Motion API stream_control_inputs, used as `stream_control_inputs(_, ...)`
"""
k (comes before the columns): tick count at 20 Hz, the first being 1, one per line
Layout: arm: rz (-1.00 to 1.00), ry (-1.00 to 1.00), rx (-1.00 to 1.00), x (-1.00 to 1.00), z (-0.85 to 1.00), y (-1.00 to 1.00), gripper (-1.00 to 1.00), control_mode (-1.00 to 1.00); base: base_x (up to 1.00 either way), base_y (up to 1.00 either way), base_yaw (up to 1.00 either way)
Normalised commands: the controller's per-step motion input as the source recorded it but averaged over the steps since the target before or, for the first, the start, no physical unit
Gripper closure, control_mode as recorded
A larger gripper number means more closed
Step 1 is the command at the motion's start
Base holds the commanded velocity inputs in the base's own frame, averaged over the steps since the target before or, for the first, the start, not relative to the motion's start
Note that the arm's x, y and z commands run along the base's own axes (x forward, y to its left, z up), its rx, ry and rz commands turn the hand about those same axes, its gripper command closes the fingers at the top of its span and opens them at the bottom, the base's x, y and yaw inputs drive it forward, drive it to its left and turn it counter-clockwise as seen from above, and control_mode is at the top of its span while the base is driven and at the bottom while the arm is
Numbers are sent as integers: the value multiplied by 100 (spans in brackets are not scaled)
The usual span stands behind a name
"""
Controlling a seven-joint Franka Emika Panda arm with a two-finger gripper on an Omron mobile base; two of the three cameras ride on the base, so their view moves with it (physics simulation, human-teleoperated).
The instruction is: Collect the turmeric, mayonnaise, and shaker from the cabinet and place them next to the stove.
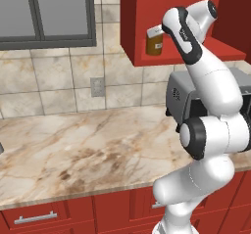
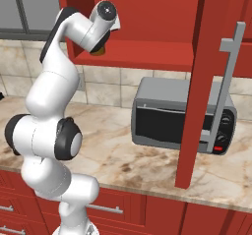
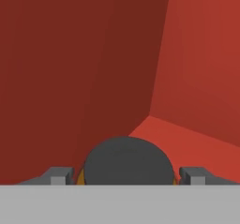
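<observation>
The turmeric (image 1: 155, 44), an amber-brown jar with a pale label, stands on the floor of the red wall cabinet (image 1: 196, 12), near the front edge of its open shelf. In the hand view its dark lid (image 3: 128, 161) sits between the two finger tips, one (image 3: 58, 176) to each side, with a sliver of amber glass showing at the lid's edges. The gripper (image 3: 127, 177) is spread wide around the jar; the fingers look to stand just clear of the lid, though whether they touch the body lower down I cannot tell. The white arm (image 1: 211, 105) reaches up from the base into the cabinet, its wrist partly covering the jar in the right base view. Below, a grey toaster oven (image 2: 182, 115) sits on the marble counter (image 1: 73, 150) against the tiled wall. The open cabinet door (image 2: 206, 81) with its grey handle (image 2: 227, 81) hangs in front of the oven.
</observation>
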Motion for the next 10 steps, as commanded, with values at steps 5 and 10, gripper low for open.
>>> stream_control_inputs(5, 0, 0, 0, -12, -7, -1, 100, -100, 0, 0, 0)
stream_control_inputs(10, 0, 0, 0, -35, -2, 0, 100, -100, 0, 0, 0)
